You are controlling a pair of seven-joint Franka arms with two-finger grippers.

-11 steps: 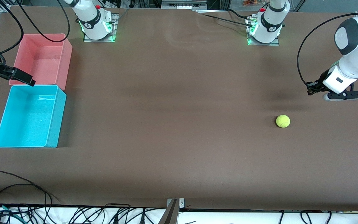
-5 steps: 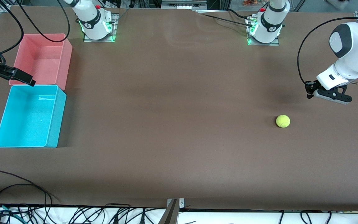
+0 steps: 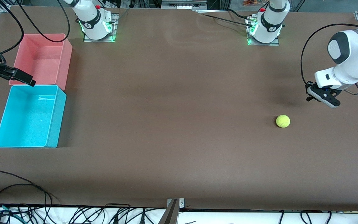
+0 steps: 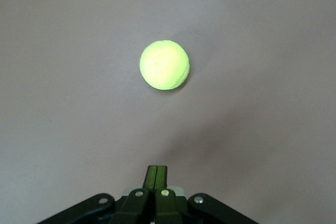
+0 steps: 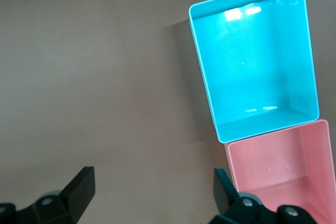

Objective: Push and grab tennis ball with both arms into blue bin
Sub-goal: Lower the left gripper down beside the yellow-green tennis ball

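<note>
Front view first: the ball (image 3: 282, 121) is a small fuzzy yellow-green sphere sitting by itself on the table (image 3: 179, 124), which is covered in a matte brown, cloth-like surface. It's toward the left arm's end, well apart from both bins. The left gripper (image 3: 309, 97) hangs off a glossy white arm with black bands, up over the table near the ball but not touching it. At the right arm's end sits the blue bin (image 3: 56, 115), a smooth cyan plastic rectangle with rounded corners and nothing in it. The pink bin (image 3: 65, 59) is the same shape and touches it on the side farther from the camera. The right gripper (image 3: 22, 78) pokes in over the seam where the two bins meet; that arm just waits. Both bases glow green at the sides. Black cables (image 3: 17, 186) loop along the near edge of the table.

Left wrist view: the ball (image 4: 164, 65) looks bright, almost neon, with a faint curved seam and soft fuzz. It's alone on the brown surface, out ahead of the left gripper (image 4: 156, 170), whose black fingers are pressed together with nothing between them.

Right wrist view: the right gripper (image 5: 152, 184) has its chunky black fingers (image 5: 80, 188) spread wide, holding nothing. The blue bin (image 5: 202, 72) shows shiny inner walls with light glare on the floor, and the pink bin (image 5: 235, 163) butts right against it.
</note>
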